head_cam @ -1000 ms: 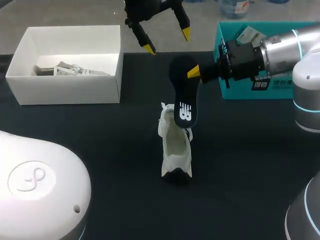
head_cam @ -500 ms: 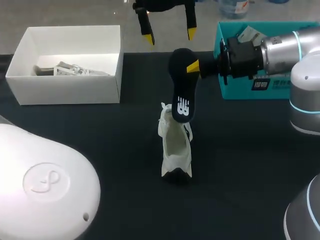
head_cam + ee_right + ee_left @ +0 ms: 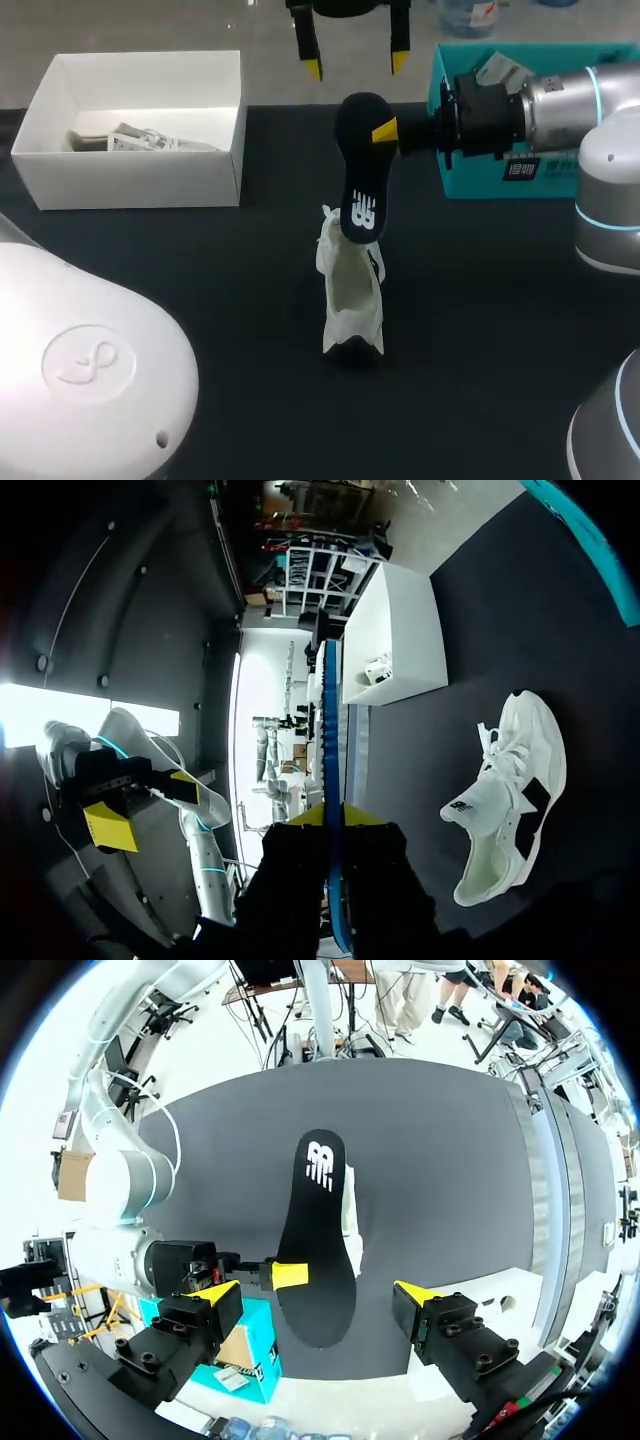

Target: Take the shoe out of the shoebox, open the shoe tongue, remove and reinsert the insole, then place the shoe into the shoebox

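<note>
At the far left edge of the tabletop (image 3: pixel 230 300) sits one white shoebox (image 3: pixel 140 130). My left tool (image 3: pixel 356 66) hangs over the far edge, spread wide and holding nothing. One white shoe (image 3: pixel 350 295) stands mid-tabletop. Above it, my right tool (image 3: pixel 383 133) pinches one black insole (image 3: pixel 362 170). One teal box (image 3: pixel 520 175) sits at the far right.

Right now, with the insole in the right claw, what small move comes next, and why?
Probably lower the insole into the shoe: the right claw grips it just above the opening, while the left claw hangs open, clear.
</note>
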{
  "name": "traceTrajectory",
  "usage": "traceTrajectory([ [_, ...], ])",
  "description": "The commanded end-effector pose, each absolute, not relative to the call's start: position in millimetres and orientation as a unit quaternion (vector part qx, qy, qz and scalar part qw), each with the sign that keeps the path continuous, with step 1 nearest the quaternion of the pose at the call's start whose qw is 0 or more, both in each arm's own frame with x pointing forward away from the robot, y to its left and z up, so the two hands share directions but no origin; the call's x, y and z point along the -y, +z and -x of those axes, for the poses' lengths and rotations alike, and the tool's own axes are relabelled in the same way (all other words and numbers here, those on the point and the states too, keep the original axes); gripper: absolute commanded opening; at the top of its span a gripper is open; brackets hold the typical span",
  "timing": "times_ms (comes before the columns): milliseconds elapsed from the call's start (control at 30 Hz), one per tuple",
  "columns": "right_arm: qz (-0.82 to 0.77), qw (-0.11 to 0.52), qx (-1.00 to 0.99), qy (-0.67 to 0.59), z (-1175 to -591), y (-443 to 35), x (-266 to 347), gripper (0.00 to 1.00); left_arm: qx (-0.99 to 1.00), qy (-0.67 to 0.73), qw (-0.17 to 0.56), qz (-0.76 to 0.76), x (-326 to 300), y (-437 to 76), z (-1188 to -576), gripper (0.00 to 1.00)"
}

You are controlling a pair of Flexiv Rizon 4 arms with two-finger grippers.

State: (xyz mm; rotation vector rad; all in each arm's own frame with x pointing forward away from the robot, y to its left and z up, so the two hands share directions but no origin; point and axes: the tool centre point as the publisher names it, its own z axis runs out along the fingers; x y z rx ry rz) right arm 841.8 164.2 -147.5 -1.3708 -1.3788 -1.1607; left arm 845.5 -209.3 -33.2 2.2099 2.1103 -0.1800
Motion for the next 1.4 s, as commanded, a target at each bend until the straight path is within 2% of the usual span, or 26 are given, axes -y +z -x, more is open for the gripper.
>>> traceTrajectory([
  [33, 0.548, 0.425, 0.550, -0.466, -842, -149, -167, 0.00, -0.689, -0.059, 0.049, -0.721, 205, -37, -842, 1.00],
  [733, 0.542, 0.429, 0.546, -0.473, -837, -148, -164, 0.00, -0.689, -0.079, 0.072, -0.717, 207, -43, -837, 1.00],
  [933, 0.542, 0.428, 0.545, -0.475, -834, -145, -157, 0.00, -0.684, -0.142, 0.118, -0.706, 199, -54, -836, 1.00],
  [1400, 0.542, 0.421, 0.541, -0.487, -831, -136, -140, 0.00, -0.634, -0.307, 0.305, -0.641, 183, -74, -842, 1.00],
])
